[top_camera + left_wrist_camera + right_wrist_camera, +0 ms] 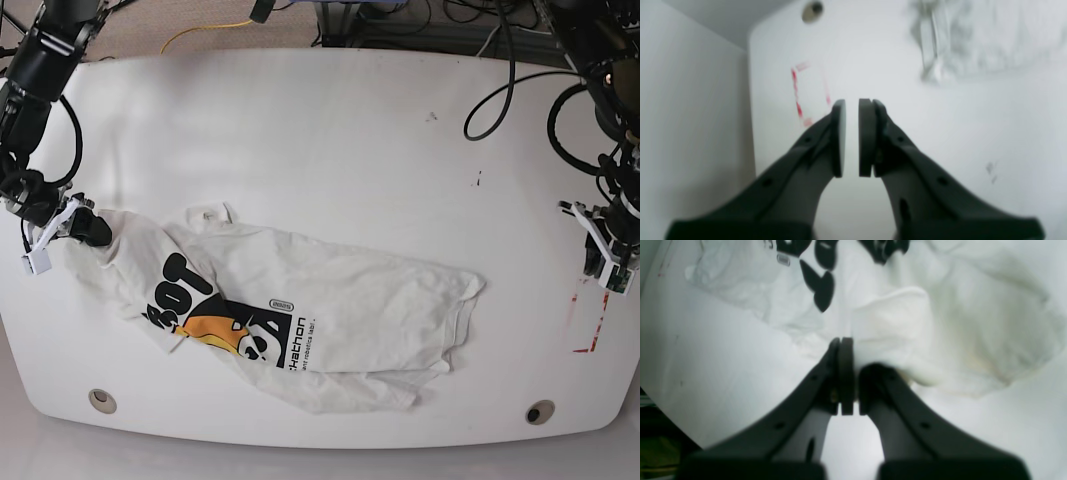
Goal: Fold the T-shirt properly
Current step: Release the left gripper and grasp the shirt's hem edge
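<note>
The cream-white T-shirt (330, 290) lies crumpled across the front half of the white table (330, 130), with black lettering and an orange graphic showing on its left part. My right gripper (92, 228) is at the table's left edge, shut on a bunched fold of the T-shirt (940, 323). In the right wrist view the cloth wraps over one finger of the right gripper (850, 350). My left gripper (605, 262) hovers at the table's right edge, well away from the shirt. Its pads (838, 133) stand nearly together with nothing between them. The T-shirt (973, 40) is a blur at upper right.
Red tape marks (590, 320) sit on the table near the left gripper, and the same red tape marks (800, 96) show in the left wrist view. Round holes (102, 400) (540, 412) are near the front corners. Black cables (500, 80) hang over the back right.
</note>
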You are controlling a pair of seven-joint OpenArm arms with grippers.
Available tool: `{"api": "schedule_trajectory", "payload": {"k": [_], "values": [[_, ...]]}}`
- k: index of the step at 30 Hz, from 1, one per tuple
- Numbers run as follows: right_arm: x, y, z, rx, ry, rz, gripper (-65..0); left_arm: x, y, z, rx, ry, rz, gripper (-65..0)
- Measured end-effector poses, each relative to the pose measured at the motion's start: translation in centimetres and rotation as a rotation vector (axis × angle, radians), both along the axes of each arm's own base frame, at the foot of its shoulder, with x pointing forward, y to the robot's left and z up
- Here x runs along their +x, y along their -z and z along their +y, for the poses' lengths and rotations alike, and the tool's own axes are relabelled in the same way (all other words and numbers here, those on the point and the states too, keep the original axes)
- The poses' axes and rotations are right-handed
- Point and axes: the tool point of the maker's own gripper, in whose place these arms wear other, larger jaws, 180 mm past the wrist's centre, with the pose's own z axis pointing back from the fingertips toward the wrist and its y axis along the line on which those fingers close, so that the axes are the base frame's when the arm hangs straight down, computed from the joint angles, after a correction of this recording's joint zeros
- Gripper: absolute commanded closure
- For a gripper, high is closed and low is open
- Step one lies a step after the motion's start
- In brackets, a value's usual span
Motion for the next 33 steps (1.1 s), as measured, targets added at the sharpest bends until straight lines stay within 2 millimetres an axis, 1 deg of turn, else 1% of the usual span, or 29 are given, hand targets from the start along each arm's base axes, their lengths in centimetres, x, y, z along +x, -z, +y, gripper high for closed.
{"api": "schedule_trajectory", "payload": {"k": [3,6,9,11,12,15,16,18,19,20,23,26,27,29,31,33], "values": [[-2.1,1.3,0.1,0.008,0.015,0.027,0.0,-1.8,1.5,1.7,0.017,-0.057,0.053,-4.7],[-3.9,2.5,0.3,0.006,0.024,0.061,0.0,-2.5,2.1,1.9,0.0,-0.061,0.059,-4.9],[-4.3,3.1,0.9,0.012,0.019,0.076,0.0,-2.6,2.2,1.9,0.0,-0.062,0.063,-5.0],[-4.1,2.9,1.2,0.02,0.016,0.062,0.0,-2.3,2.3,1.5,0.002,-0.048,0.065,-5.4],[-4.1,2.8,1.4,0.023,0.013,0.056,0.0,-2.2,2.3,1.2,0.004,-0.038,0.067,-7.1],[-4.2,2.6,1.5,0.024,0.009,0.049,0.0,-1.0,2.9,-0.5,-0.009,0.015,0.081,-18.2],[-4.2,2.6,1.4,0.02,0.01,0.05,0.0,-0.4,3.2,-0.9,-0.027,0.026,0.083,-23.7],[-4.2,2.8,1.4,0.016,0.011,0.055,0.0,0.8,4.2,-1.8,-0.096,0.028,0.093,-31.8],[-4.2,2.8,1.4,0.014,0.011,0.057,0.0,1.4,4.7,-2.1,-0.138,0.027,0.095,-35.0],[-4.2,2.8,1.5,0.016,0.01,0.056,0.0,1.9,5.3,-2.3,-0.168,0.021,0.103,-36.8],[-4.1,2.7,1.6,0.021,0.01,0.049,0.0,2.8,7.1,-2.0,-0.24,-0.016,0.144,-36.4],[-4.1,2.8,1.6,0.017,0.011,0.052,0.0,3.7,8.4,-1.8,-0.315,-0.068,0.17,-36.3],[-4.2,2.8,1.5,0.017,0.011,0.053,0.0,4.2,8.9,-2.0,-0.354,-0.091,0.173,-36.3],[-4.2,2.9,1.5,0.015,0.012,0.055,0.0,5.3,9.6,-2.9,-0.42,-0.094,0.157,-36.3],[-4.1,2.8,1.7,0.022,0.011,0.051,0.0,6.4,10.3,-4.3,-0.497,-0.086,0.129,-36.3],[-4.1,2.8,1.7,0.023,0.011,0.052,0.0,6.9,11.5,-5.3,-0.566,-0.096,0.13,-36.3]]}}
